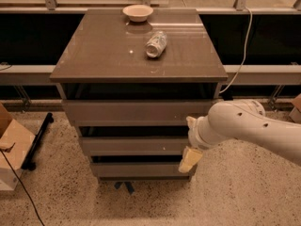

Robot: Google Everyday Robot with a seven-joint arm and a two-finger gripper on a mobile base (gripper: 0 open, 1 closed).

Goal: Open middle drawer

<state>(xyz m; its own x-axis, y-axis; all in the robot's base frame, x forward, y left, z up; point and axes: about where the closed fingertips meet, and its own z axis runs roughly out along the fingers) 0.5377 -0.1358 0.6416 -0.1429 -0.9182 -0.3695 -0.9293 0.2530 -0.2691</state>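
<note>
the wide taupe-grey glossy middle drawer [134, 146], second front down on the cabinet, looks shut to me, so basically the whole pull is left. the robot's cream-tipped gripper [190, 142] sits at that front's right end, can't tell if it's got hold of anything. up top a silver can [155, 44] lies on its side near a pale round bowl [138, 12]; a jolt might roll it.

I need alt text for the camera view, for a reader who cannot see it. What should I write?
A white robot arm's gripper sits at the right end of the middle drawer of a taupe three-drawer cabinet. A bowl and a can lying on its side rest on top.
</note>
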